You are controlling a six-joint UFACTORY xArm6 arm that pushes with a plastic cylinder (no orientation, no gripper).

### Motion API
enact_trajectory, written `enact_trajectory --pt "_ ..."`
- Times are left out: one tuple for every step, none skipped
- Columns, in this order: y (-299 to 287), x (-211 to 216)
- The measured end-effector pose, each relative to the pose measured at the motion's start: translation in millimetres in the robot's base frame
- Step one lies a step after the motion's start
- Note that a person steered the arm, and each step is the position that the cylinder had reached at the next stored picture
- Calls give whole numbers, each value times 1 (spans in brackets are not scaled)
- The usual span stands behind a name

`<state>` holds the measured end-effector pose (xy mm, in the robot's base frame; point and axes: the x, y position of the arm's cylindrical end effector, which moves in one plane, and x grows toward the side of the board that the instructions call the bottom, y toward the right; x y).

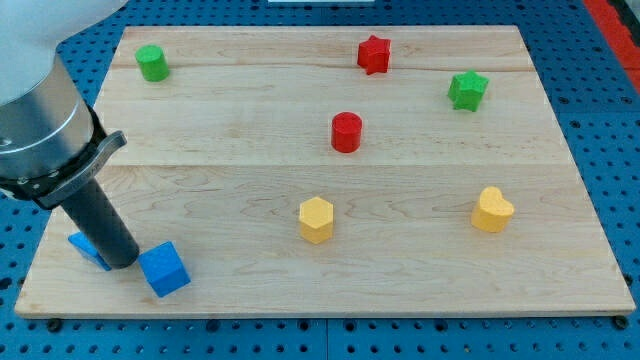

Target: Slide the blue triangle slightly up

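Note:
The blue triangle point(87, 247) lies near the board's bottom-left corner, mostly hidden behind my rod. My tip point(123, 263) rests on the board just right of it, touching or almost touching it. A blue cube point(164, 269) sits just right of my tip, close to the board's bottom edge.
A green cylinder point(152, 63) is at the top left, a red star point(374, 54) at the top middle, a green star point(467, 90) at the top right. A red cylinder point(346, 132) stands mid-board. A yellow hexagon point(316, 219) lies lower middle and a yellow heart point(492, 210) lower right.

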<state>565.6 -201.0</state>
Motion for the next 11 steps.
enact_trajectory --pt "0 0" --pt "18 4" --pt "24 20" --pt "22 33" --pt "-5 36" --pt "-50 36" --pt "-23 19" --pt "3 -11" --pt "4 -27" --pt "5 -27" --pt "6 -27"
